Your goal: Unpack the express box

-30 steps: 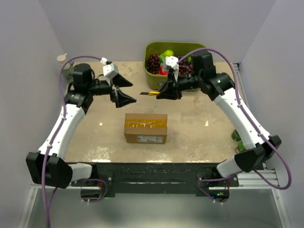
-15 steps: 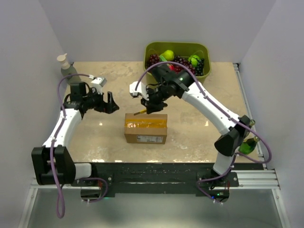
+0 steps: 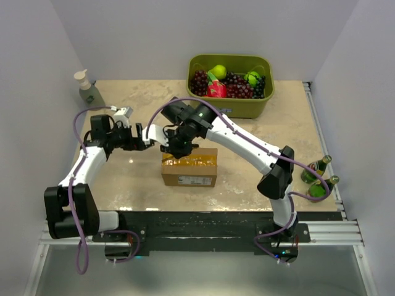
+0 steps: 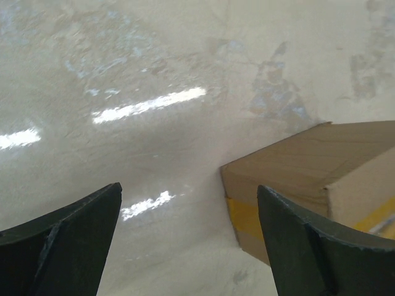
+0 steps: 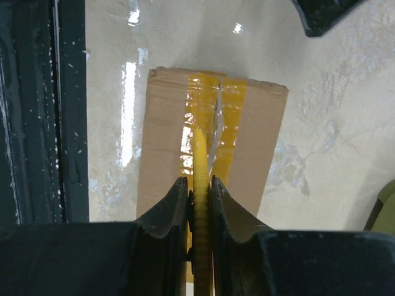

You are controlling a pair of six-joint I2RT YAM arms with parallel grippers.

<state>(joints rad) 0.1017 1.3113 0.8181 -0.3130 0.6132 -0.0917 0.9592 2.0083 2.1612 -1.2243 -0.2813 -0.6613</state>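
Right end effector point(image 5: 199, 183) clamped on cutter point(image 5: 200, 154), tip indistinct, left end effector point(image 4: 188, 188) apart beside express box point(image 4: 308, 154)

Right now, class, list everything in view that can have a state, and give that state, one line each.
express box, flaps down, tape on its top seam.
right claw, shut on the yellow cutter.
yellow cutter, clamped, tip over the tape.
left claw, open, empty, near the box's corner.
green bin, holding fruit.
pump bottle, upright.

The right gripper point(image 5: 199, 188) clamps a yellow cutter point(image 5: 200, 154), its blade over the yellow tape point(image 5: 234, 105) along the express box point(image 5: 163, 142) top.
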